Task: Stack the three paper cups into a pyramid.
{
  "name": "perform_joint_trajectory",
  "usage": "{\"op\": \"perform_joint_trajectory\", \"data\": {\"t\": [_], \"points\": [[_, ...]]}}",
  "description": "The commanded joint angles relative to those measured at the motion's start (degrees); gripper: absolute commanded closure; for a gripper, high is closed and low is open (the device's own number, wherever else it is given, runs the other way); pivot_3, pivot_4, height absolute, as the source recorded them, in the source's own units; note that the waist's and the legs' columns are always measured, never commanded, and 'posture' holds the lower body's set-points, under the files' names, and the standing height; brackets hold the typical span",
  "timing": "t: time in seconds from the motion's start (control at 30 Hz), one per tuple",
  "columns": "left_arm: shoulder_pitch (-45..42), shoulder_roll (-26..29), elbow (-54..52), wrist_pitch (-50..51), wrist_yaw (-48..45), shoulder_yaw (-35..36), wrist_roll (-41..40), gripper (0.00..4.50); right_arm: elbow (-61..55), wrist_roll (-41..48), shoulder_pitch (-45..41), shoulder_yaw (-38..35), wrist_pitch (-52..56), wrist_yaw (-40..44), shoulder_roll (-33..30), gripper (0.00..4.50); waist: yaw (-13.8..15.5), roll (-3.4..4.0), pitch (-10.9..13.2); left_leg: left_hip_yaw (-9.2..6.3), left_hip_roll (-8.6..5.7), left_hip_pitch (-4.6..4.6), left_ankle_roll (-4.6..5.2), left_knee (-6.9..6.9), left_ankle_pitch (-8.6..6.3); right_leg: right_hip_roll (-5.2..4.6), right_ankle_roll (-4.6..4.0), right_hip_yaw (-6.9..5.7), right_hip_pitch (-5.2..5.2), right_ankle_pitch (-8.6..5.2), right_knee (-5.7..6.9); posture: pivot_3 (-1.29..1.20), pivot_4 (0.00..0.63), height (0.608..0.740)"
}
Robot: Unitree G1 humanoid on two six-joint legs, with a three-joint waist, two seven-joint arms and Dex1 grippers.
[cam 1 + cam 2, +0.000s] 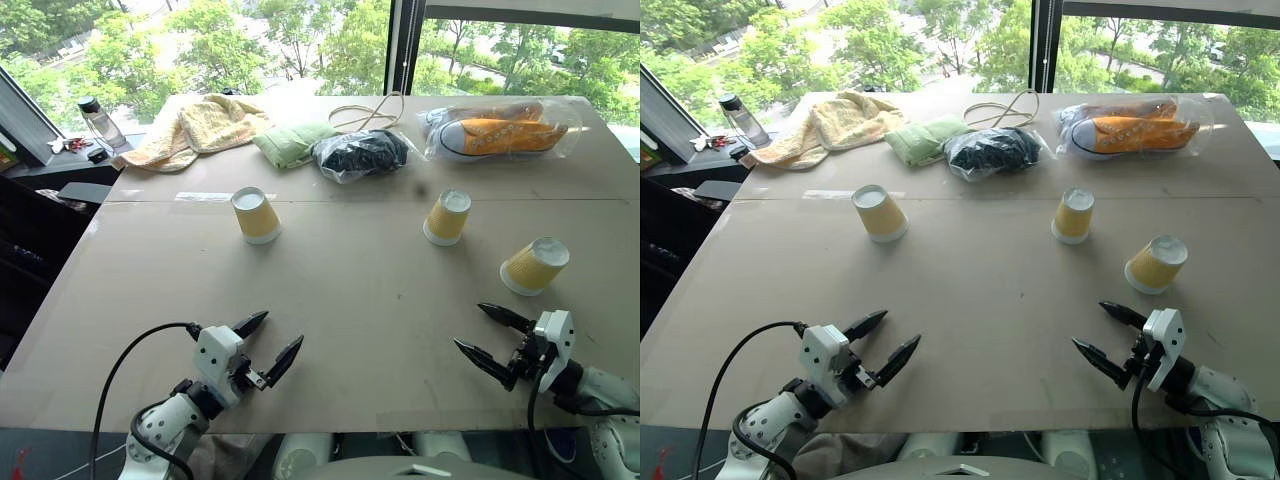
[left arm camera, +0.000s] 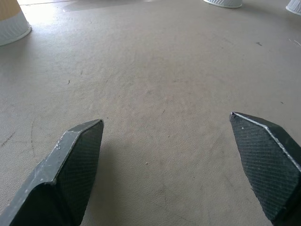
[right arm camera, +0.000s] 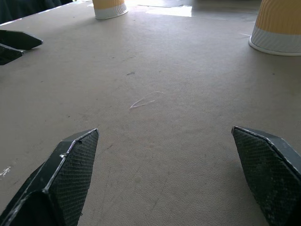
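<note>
Left gripper (image 1: 268,341) and right gripper (image 1: 480,331) at the near edge, both spread, empty, black pointed fingers with cross-hatched pads (image 2: 80,155). Bench (image 1: 350,300) is matte beige board with a seam across. Three ribbed yellow cups, upside down, apart: left cup (image 1: 256,215) at 11 o'clock, middle cup (image 1: 447,217) at 1, right cup (image 1: 534,266) at 2. Far edge: crumpled towel (image 1: 200,127), bagged sneakers (image 1: 497,130), glare-blurred.

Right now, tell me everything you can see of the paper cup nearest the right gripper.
The paper cup is small and tapered, with yellow-orange ribbed sides and a white base. It stands upside down, wide mouth on the brown table, base up. It stands apart from the other cups, nothing touching it. The right gripper hovers open just short of it.
</note>
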Motion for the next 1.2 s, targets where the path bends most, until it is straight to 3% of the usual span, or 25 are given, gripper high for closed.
{"op": "perform_joint_trajectory", "data": {"t": [0.03, 0.8, 0.97, 1.2], "points": [[-0.08, 0.08, -2.00, 0.18, 0.64, -0.40, 0.13, 0.10, -1.51, 0.44, 0.08, 0.14, -0.32, 0.37, -0.29, 0.00, 0.00, 0.00, 0.00, 0.00, 0.00, 0.00, 0.00, 0.00, 0.00, 0.00, 0.00, 0.00, 0.00, 0.00, 0.00, 0.00, 0.150, 0.740], [-5.14, 0.80, -15.66, 14.35, 8.09, 0.38, -3.20, 0.10, -3.63, 2.55, 0.62, 0.10, -1.19, 2.75, -0.38, 0.00, -0.01, -0.10, -0.03, 0.00, 0.00, 0.03, 0.00, 0.00, 0.00, 0.04, -0.01, 0.03, 0.03, 0.01, 0.01, 0.00, 0.150, 0.740], [-13.87, -1.48, -10.86, 16.24, 17.55, 7.08, -1.94, 0.10, -11.94, 7.51, -2.24, 0.94, 3.47, 2.16, -0.83, 0.00, 0.08, -0.14, -0.01, -0.05, 0.01, 0.16, 0.00, 0.04, 0.00, 0.07, -0.01, -0.01, 0.16, 0.01, 0.07, 0.00, 0.150, 0.740], [-26.55, -0.85, 1.06, 15.54, 19.73, 8.83, -0.30, 0.10, -20.11, 10.31, -7.61, 2.03, 10.75, -3.85, -0.92, 0.00, 0.13, -0.33, 0.02, -0.01, -0.03, 0.31, 0.00, 0.06, 0.00, 0.28, 0.23, 0.01, 0.34, 0.15, 0.05, 0.00, 0.150, 0.740]]}}
